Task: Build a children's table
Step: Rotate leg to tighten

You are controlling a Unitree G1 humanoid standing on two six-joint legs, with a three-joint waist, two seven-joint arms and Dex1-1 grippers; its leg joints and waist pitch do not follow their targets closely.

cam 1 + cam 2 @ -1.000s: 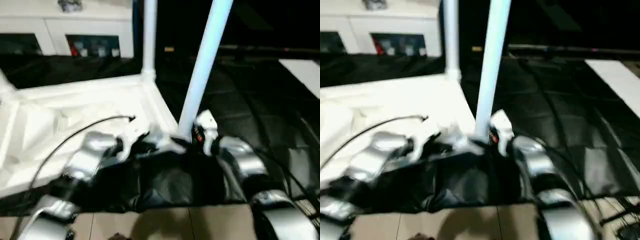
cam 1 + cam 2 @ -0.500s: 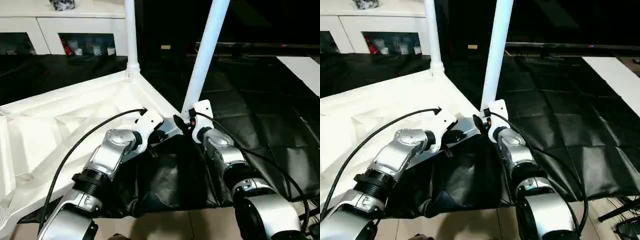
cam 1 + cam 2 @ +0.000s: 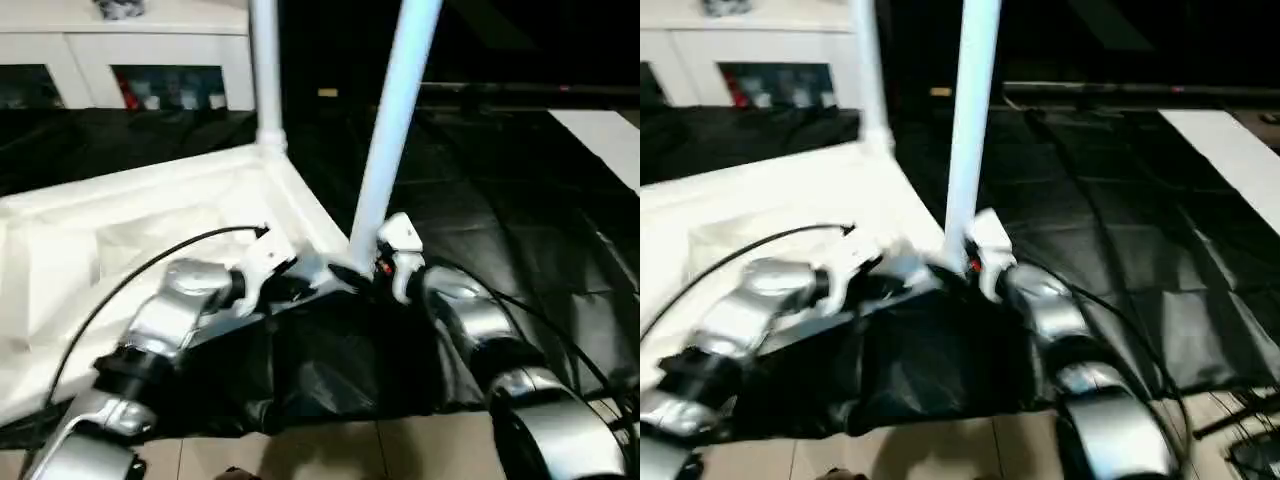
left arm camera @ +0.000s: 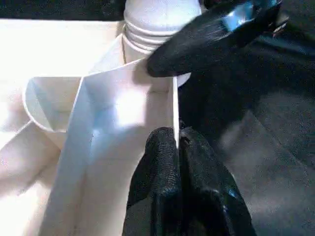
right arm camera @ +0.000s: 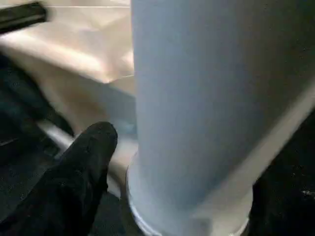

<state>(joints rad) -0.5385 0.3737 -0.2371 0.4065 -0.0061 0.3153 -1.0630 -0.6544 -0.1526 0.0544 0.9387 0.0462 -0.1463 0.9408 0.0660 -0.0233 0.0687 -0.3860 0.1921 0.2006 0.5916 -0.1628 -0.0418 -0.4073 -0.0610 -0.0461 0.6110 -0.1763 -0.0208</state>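
Observation:
The children's table top (image 3: 120, 230) lies upside down on the black cover, ribbed underside up. One white leg (image 3: 265, 70) stands in the far corner socket. A second leg (image 3: 393, 110) stands in the near corner socket, leaning slightly right. My left gripper (image 4: 177, 137) is shut on the thin rim wall (image 4: 123, 98) just beside that near socket. My right gripper (image 3: 375, 270) straddles the base of the near leg (image 5: 197, 98). It is open, with one black finger (image 5: 83, 167) a little off the leg's side.
A white glass-door cabinet (image 3: 130, 60) stands at the back left. The black cover (image 3: 520, 200) stretches to the right, with a white panel (image 3: 610, 140) at its far right. A black cable (image 3: 130, 280) arcs over my left forearm. Floor tiles (image 3: 330, 450) show at the near edge.
The whole picture has shifted with my head. Both arms stay at the near corner. My right gripper's fingers have spread wider around the leg's base; my left grip on the rim is unchanged.

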